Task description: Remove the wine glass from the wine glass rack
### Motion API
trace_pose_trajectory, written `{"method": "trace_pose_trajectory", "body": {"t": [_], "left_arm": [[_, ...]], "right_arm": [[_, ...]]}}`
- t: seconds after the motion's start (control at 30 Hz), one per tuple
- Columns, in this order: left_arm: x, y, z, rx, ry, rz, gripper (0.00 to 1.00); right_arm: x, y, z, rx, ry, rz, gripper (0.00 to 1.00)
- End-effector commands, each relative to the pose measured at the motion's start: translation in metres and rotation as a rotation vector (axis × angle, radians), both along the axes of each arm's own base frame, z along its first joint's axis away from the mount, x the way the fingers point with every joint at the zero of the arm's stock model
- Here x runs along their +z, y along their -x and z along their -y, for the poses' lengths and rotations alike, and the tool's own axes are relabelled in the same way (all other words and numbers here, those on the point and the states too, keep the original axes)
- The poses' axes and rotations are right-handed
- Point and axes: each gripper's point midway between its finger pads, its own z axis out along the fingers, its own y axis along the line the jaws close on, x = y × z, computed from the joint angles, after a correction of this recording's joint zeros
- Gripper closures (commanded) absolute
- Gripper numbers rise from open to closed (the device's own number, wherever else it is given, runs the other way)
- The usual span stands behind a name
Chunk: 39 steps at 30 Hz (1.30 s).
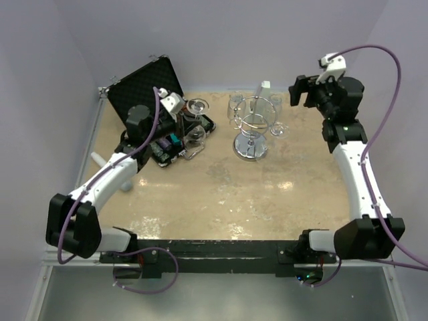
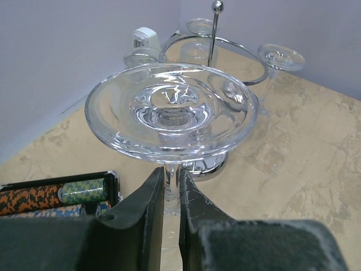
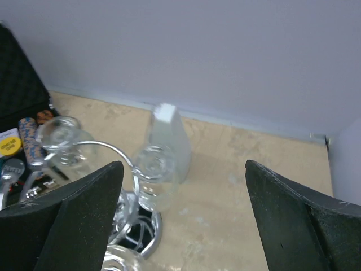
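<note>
Wine glass [image 2: 172, 110]: it is off the rack, held in the air to the left of it and over the open black case [image 1: 144, 87]. Its round foot faces the left wrist camera.
Left end effector [image 2: 172, 175]: almost closed, with the 2 fingers pinching the thin stem of the glass just under the foot.
Right end effector [image 3: 183, 166]: spread wide with nothing between the fingers, raised at the far right side of the wine glass rack [image 1: 251, 130].
Handling: the glass looks light, stiff and very fragile. It is smooth, so I judge it can slip or turn in the fingers.
Where to hold: the stem is the best place, because the foot and the bowl stop it from sliding out. The pinch should be gentle, since the stem looks like the weakest part.
Count, glasses: 1 is held; at least 3 other glasses [image 1: 277, 128] hang on the rack, and I cannot tell the exact number through the reflections.
Count, other things: 1 rack, 1 black case with poker chips [image 2: 51, 197], and 1 white carton [image 3: 166, 135] behind the rack, all on the table [image 1: 267, 194].
</note>
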Motion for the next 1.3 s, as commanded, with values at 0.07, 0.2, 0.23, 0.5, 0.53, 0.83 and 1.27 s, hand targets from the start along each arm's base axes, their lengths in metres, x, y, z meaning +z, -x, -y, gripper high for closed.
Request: {"method": "trace_pose_trajectory", "body": {"t": [0.07,0.2,0.23,0.5,0.53,0.83,1.27], "left_arm": [[0.09,0.002,-0.018,0.037,0.091,0.005,1.0],[0.113,-0.015,-0.04,0.087,0.103,-0.122,1.0],[0.116,-0.021,-0.046,0.108,0.099,-0.142,1.0],[0.13,-0.006,-0.08,0.132,0.185,-0.169,1.0],[0.13,-0.003,-0.087,0.126,0.253,-0.24,1.0],[0.124,0.02,-0.117,-0.009,0.531,-0.488,1.0],[0.101,0.014,-0.126,0.073,0.689,-0.729,1.0]], "right_arm": [[0.116,0.05,-0.089,0.225,0.256,0.468,0.07],[0.117,0.074,-0.131,0.403,0.293,0.558,0.06],[0.116,0.08,-0.142,0.449,0.298,0.581,0.06],[0.094,0.127,-0.224,0.651,0.421,0.703,0.06],[0.09,0.132,-0.234,0.665,0.443,0.709,0.07],[0.029,0.159,-0.292,0.805,0.716,0.734,0.12],[0.014,0.178,-0.353,0.77,0.538,0.768,0.18]]}}
